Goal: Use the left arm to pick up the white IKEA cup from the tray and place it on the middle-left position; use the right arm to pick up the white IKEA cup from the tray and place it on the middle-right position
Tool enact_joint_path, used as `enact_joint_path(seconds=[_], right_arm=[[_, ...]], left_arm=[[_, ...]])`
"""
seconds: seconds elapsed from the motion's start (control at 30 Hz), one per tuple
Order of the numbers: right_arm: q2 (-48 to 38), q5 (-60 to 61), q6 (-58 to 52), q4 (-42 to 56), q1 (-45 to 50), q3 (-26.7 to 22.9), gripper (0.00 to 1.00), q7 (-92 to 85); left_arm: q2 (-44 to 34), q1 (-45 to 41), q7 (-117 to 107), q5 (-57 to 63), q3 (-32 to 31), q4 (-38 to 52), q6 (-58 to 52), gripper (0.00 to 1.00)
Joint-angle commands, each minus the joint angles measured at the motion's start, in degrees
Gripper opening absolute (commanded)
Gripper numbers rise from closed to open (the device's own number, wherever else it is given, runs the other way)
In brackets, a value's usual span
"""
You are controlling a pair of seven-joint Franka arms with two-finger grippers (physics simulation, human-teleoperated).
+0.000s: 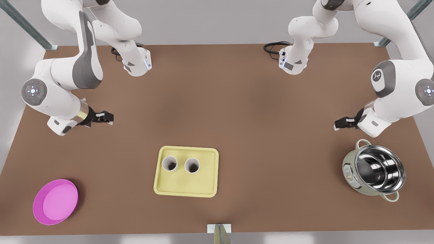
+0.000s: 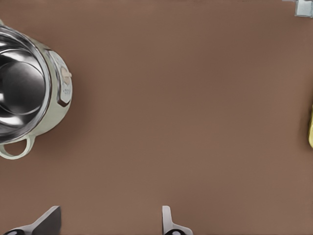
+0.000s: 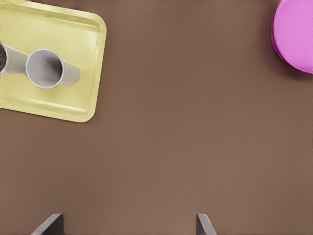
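Two white cups [image 1: 180, 165] upright on tray [image 1: 186, 185]; left gripper [image 1: 340, 123] near pot [image 1: 374, 174], fingers apart; right gripper [image 1: 106, 117] away from pot, fingers apart.

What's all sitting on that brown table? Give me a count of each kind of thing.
White cups: 2, both standing on the tray
Pale yellow tray: 1
Magenta dish: 1
Steel pot: 1
Total: 5

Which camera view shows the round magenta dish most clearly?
The front view: the whole round magenta dish lies on the brown table near the front view's lower left corner. The right wrist view catches part of it, cut by the edge.
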Motion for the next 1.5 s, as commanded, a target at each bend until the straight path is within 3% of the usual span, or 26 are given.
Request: enact_joint_path(seconds=[0.0,0.1,0.27,0.37,0.47,0.5,0.6,0.63,0.83,1.03,1.47], right_arm=[[-0.03,-0.05,6.31,0.06,-0.32,0.08,1.0,-1.5],[0.49,-0.14,6.4,0.32,0.55,0.61,1.0,-1.5],[12.09,-0.05,6.49,11.57,14.09,0.61,1.0,19.5],[14.12,0.65,6.49,12.9,14.18,-0.01,1.0,20.21],[15.96,0.65,6.49,14.65,14.79,0.26,1.0,20.39],[20.53,0.74,6.31,21.23,14.88,0.52,1.0,20.74],[27.21,0.83,11.14,23.88,14.79,0.7,1.0,20.83],[28.36,0.83,13.08,23.88,14.71,0.61,1.0,20.92],[33.54,6.28,17.65,25.82,12.68,0.43,1.0,18.28],[36.09,5.22,20.63,23.89,13.12,0.7,0.97,14.68],[36.09,2.23,23.36,17.11,12.77,0.43,0.98,11.69]], left_arm=[[0.03,0.02,4.37,-0.43,-0.37,-0.05,6.98,1.0],[4.67,-0.85,2.1,0.62,-7.83,0.39,8.11,1.0],[16.63,-15.88,-24.19,4.85,-8.02,3.63,16.73,1.0],[25.42,-22.04,-32.99,7.13,-8.02,12.08,17.08,1.0],[27.97,-25.91,-38.52,7.31,-7.93,12.25,20.33,1.0],[28.94,-26.08,-39.4,7.22,-7.93,13.21,26.21,1.0],[39.22,-27.05,-42.91,7.22,-7.4,29.2,26.49,1.0],[41.86,-30.82,-46.61,8.63,-5.12,31.85,26.49,1.0],[43.97,-35.66,-50.74,10.3,-3.8,34.31,27.19,1.0],[51.53,-38.3,-56.71,10.65,-2.39,44.24,34.48,1.0],[55.57,-41.99,-63.84,13.2,0.51,44.25,46.44,1.0]])
